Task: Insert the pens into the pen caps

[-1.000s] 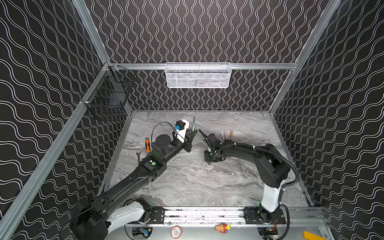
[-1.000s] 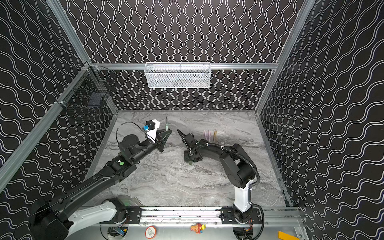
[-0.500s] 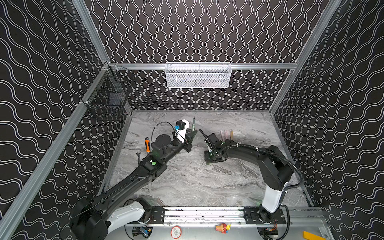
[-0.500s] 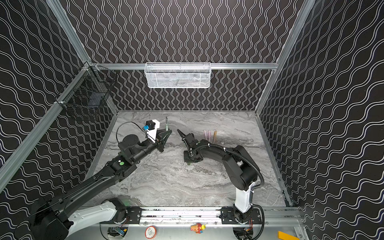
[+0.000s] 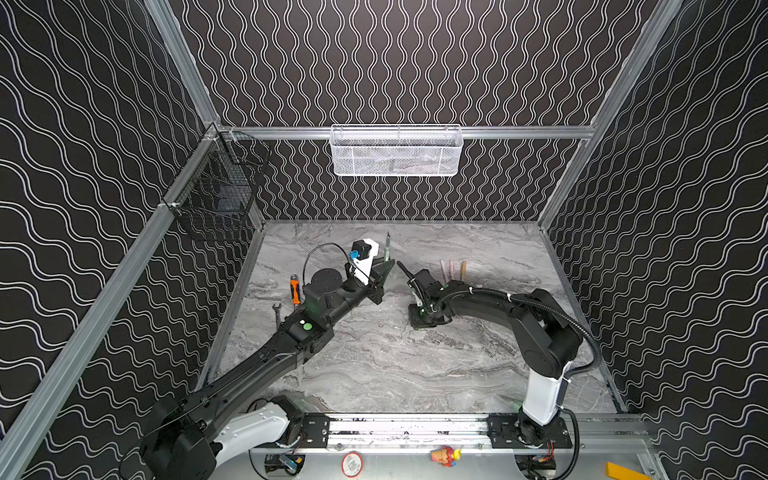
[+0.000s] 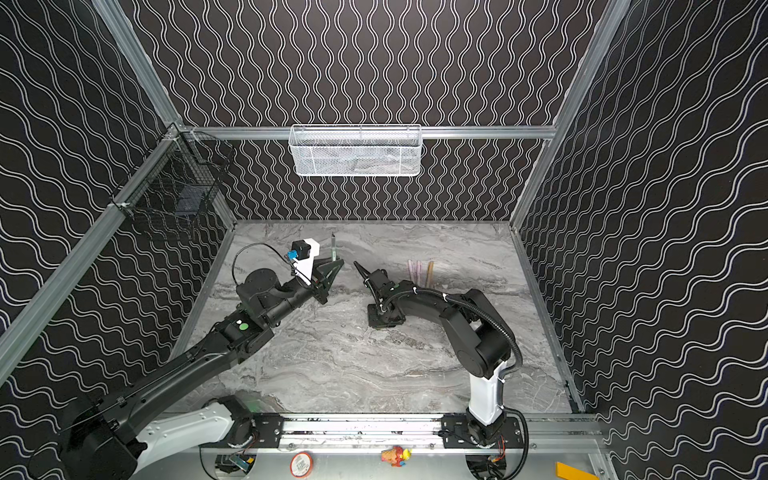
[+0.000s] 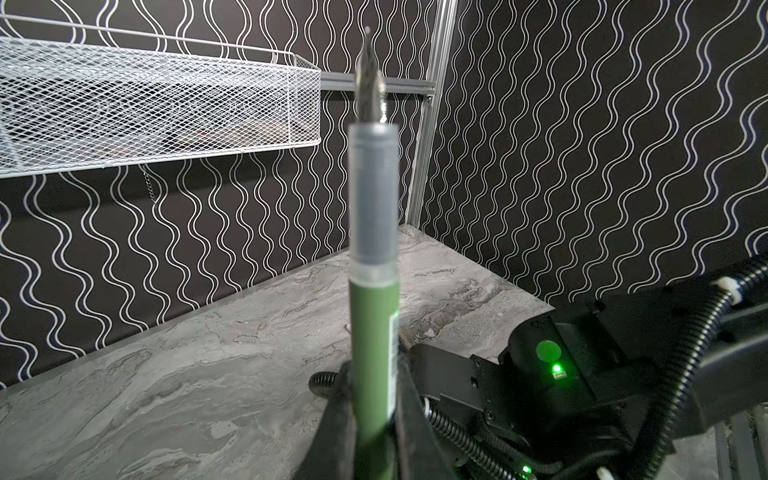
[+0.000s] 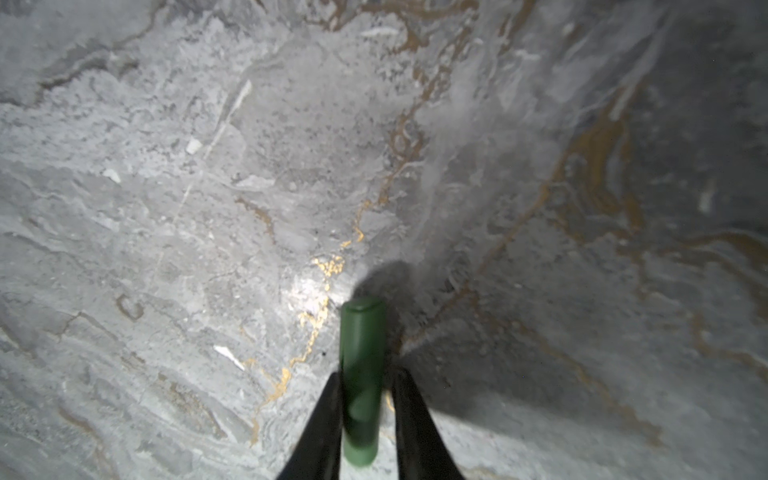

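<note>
With the left gripper (image 7: 374,374) pinched shut low on the barrel, holds the dark green pen (image 7: 374,316) upright, dark tapered tip uppermost (blurred, that close to the lens). With the right gripper (image 8: 365,374) part open around the dark green cap (image 8: 361,332), has the cap lying on its side on the marble table (image 8: 166,208), its shadow beside it; cannot tell which end is the open mouth. Taking the three laid pens (image 5: 452,270) as landmark (capped or not, too small to say): stands the green pen to their left-arm side, apart from them, and has the end of the right arm (image 5: 478,296) in between the two, in both top views. So, at a guess, calls for lifting the cap and swinging it over until its axis lines up with the pen's, mouth onto the tip; suits the right arm, near beside the pen. Offers hard, flat, grey-veined stone, bare on the near side of the landmark. Leaves an orange-handled tool (image 5: 294,289) and a small wrench (image 5: 276,311) beyond the left arm (image 5: 324,299) from the landmark, and hangs a white mesh basket (image 5: 397,151) on the back wall above it.
</note>
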Available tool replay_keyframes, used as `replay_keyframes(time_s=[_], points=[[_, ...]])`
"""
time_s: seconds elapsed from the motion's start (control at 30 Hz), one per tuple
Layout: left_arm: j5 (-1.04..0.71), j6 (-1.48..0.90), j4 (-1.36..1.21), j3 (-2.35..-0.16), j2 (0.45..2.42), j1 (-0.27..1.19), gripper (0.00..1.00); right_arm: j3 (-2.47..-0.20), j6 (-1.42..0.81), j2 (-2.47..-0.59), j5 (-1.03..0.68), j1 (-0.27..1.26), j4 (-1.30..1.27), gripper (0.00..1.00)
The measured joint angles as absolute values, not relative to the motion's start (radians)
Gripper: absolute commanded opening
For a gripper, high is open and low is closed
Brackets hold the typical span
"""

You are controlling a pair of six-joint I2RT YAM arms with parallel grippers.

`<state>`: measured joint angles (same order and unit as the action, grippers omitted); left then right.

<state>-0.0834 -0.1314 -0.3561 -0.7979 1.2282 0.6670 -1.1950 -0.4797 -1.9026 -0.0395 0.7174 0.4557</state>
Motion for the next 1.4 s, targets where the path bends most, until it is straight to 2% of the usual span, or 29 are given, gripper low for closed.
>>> replay_keyframes(time_s=[0.6,0.83,1.03,1.4], points=[[-0.083,-0.131,-0.353,-0.798,1.234,0.667,0.01,-1.180,-0.479,-1.898,-0.020,0.721,0.384,0.15],[-0.083,-0.131,-0.350,-0.798,1.243,0.667,0.01,-1.175,-0.489,-1.842,-0.020,0.721,0.411,0.27],[-0.083,-0.131,-0.347,-0.799,1.246,0.667,0.01,-1.181,-0.489,-1.843,-0.029,0.720,0.427,0.28],[-0.083,-0.131,-0.347,-0.799,1.245,0.667,0.01,-1.249,-0.424,-1.871,-0.007,0.713,0.485,0.23]])
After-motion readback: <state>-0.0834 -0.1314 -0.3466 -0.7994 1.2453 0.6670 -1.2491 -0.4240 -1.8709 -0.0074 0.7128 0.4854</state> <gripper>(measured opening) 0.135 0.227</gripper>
